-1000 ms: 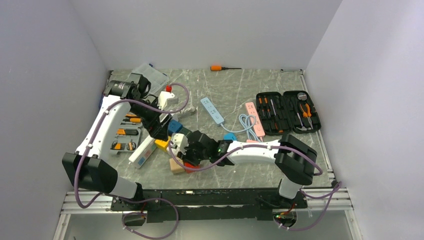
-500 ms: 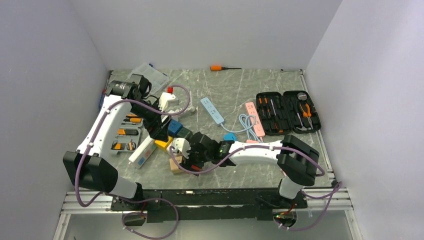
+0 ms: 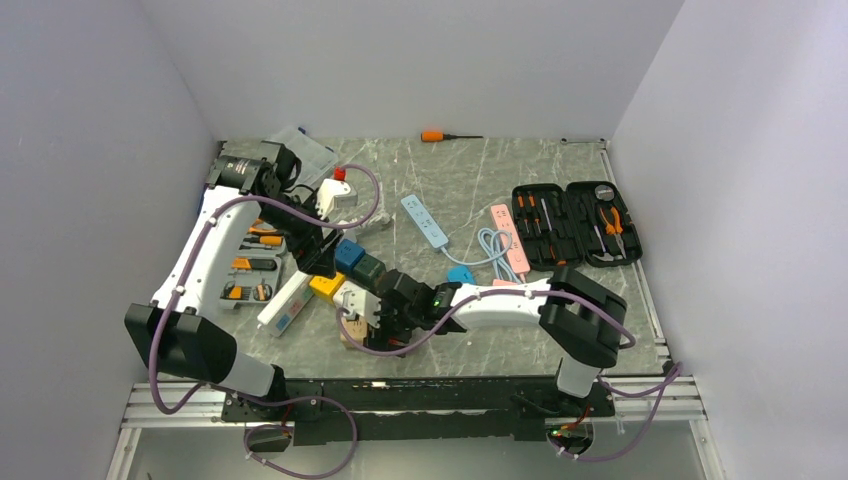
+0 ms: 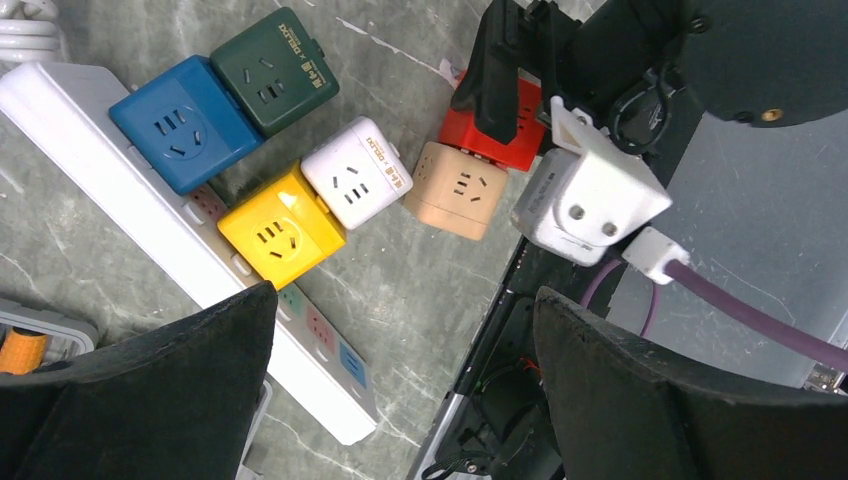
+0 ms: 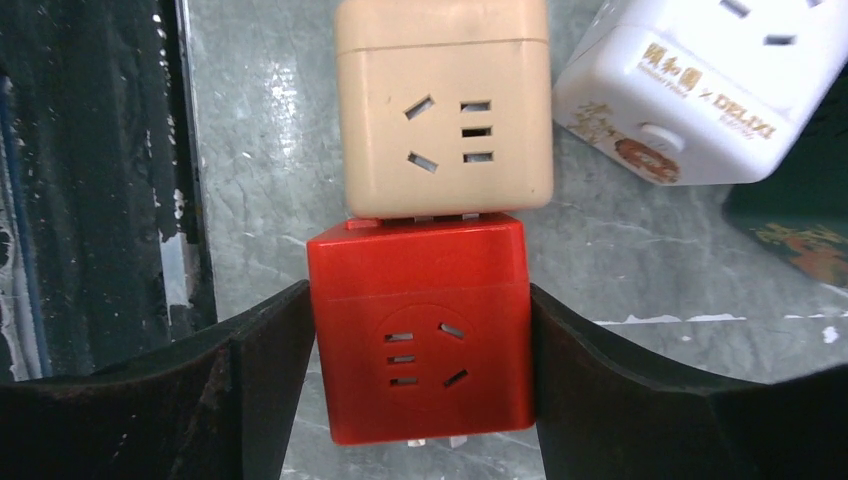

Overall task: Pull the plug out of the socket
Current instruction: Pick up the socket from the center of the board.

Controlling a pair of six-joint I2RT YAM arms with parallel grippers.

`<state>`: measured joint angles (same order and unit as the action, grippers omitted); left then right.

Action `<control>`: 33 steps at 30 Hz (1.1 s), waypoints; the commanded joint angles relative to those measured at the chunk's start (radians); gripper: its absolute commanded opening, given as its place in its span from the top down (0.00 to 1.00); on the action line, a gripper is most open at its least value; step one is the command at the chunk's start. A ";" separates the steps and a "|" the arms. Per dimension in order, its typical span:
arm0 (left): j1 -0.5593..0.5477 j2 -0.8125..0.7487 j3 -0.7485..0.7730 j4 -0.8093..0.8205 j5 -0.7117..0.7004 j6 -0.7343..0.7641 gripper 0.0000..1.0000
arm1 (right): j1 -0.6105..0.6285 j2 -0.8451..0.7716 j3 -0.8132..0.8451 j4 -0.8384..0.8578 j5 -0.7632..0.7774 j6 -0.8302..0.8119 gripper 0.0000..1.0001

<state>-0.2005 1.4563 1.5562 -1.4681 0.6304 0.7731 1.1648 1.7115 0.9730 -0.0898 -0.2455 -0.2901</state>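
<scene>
My right gripper point(image 5: 420, 385) pinches the red cube point(image 5: 420, 300), frame centre, plugged into the tan cube point(image 5: 445, 110) above. Left gripper point(image 4: 400, 360) gapes wide, empty. Unpinned, the tan cube may drag along.

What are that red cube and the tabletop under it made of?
The red cube looks like smooth moulded plastic, slightly glossy, with crisp edges and socket slots. The tabletop looks like grey stone, perhaps marble or a print of it: pale veins run through it.
</scene>
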 commanded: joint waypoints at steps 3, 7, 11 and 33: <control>0.002 -0.037 0.010 0.003 0.011 0.020 0.01 | 0.000 0.033 -0.015 0.060 -0.016 -0.005 0.26; 0.002 -0.040 0.001 -0.001 0.019 0.027 0.01 | 0.000 0.040 -0.032 0.128 0.008 0.035 0.43; 0.003 -0.059 -0.030 0.000 0.031 0.064 0.01 | 0.000 -0.001 -0.042 0.144 0.020 0.098 0.75; -0.120 -0.538 -0.395 0.587 0.129 0.510 0.01 | -0.222 -0.569 -0.036 -0.153 -0.147 0.383 1.00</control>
<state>-0.2619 0.9672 1.2144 -1.1034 0.7624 1.1503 1.0241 1.1542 0.8646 -0.2359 -0.2798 0.0250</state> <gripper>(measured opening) 0.994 0.637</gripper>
